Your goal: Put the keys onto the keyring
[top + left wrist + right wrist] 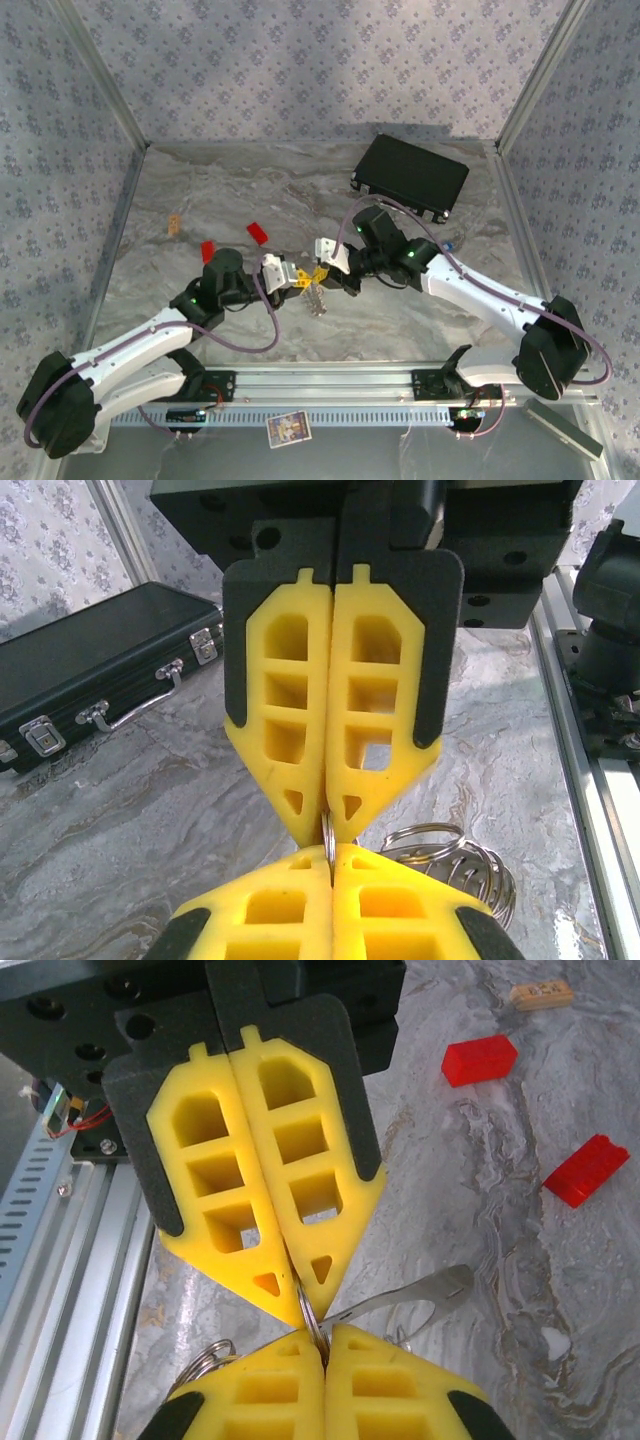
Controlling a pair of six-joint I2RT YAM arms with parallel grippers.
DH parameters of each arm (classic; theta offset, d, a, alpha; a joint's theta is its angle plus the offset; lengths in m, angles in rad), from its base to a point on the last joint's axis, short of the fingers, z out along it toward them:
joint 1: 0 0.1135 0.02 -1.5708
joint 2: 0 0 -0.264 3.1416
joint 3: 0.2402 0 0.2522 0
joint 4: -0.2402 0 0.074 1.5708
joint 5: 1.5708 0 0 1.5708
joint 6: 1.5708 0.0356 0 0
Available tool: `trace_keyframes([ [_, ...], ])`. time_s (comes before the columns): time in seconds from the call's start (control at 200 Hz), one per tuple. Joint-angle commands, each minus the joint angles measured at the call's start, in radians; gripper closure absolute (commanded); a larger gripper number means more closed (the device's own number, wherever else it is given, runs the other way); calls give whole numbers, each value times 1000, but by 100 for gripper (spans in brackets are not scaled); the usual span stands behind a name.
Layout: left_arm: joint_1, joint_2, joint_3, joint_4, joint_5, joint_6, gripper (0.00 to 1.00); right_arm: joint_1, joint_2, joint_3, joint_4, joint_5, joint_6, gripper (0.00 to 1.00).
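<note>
Near the middle of the table (250, 190), just beyond the arm bases, the left gripper (331, 862) and the right gripper (322, 1345) meet tip to tip. Both are clamped shut on the same thin metal loop, the keyring (308, 1316), each pinching it from its own side. A bunch of further metal rings (455, 858) sits just beside the fingers. A flat silvery key (412, 1296) juts out from the pinched loop. I cannot tell whether it is already threaded on or merely lies against it.

Farther back on the left lie two red blocks (208, 250). A small blue object (447, 243) sits just beside the right arm, too small to name. A black case (410, 175) lies at the far right.

As I judge it, the task is under way but not finished. The ring is secured between both grippers, probably so its coils can be parted. No key with a coloured head shows on it, so the threading appears to be left to do.
</note>
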Motion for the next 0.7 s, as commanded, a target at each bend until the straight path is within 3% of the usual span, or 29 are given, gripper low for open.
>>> trace_keyframes([
  [0.0, -3, -6, 6, 55, 23, -11, 99, 0, 7, 8, 9, -11, 0, 100],
  [0.075, -2, -7, 23, -9, -17, 5, 80, 2, 7, 29, -26, 4, -20, 100],
  [0.15, -2, -10, 42, -87, -47, 37, 75, 11, 10, 54, -70, 33, -51, 100],
  [0.315, -2, -7, 71, -179, -61, 81, 79, 38, 37, 121, -169, 96, -112, 100],
  [0.695, -3, 10, 109, -200, -31, 112, 90, 98, 84, 202, -260, 195, -184, 100],
])
